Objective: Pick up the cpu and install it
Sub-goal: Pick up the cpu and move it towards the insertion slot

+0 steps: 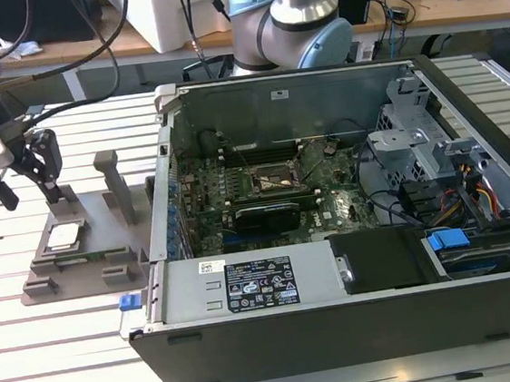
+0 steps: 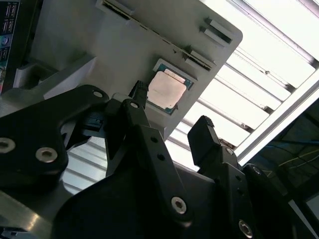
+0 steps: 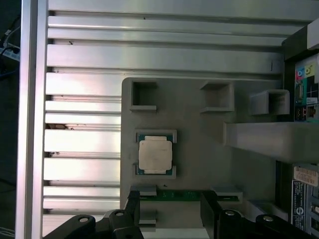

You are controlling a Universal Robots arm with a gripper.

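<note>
The gripper [image 1: 32, 198] is a black, matte two-finger pincer with blocky links held by bright screws. Its fingers [image 3: 133, 199] stand well apart and hold nothing. In both wrist views a wide gap shows between the two tips, with the gripper [image 2: 170, 108] hanging over the tray [image 3: 199, 149] and touching nothing that can be seen. In the exterior view it points downward from a wrist at that view's left. Black cables trail from the wrist, and the arm's [image 1: 304, 3] silvery tube and pale blue joint stand behind the case [image 1: 343, 337].

The cpu [image 3: 155, 154] lies flat in a shallow square recess of the tray, near the tips but apart from them. It is a small square chip with a dull silvery metal top and a thin greenish rim. In the exterior view the cpu [image 1: 65, 235] sits just below the fingers.

The tray is smooth grey plastic with upright posts and boxy pockets. A thin green strip [image 3: 182, 195] lies across it beside the cpu, under the fingers.

The tray rests on a table [image 3: 84, 55] of ribbed, shiny aluminium slats. To the exterior view's right of it lies the open dark metal case. Inside is a green board [image 1: 240, 220] with a dark metal-framed socket [image 1: 277, 181] in its middle.
</note>
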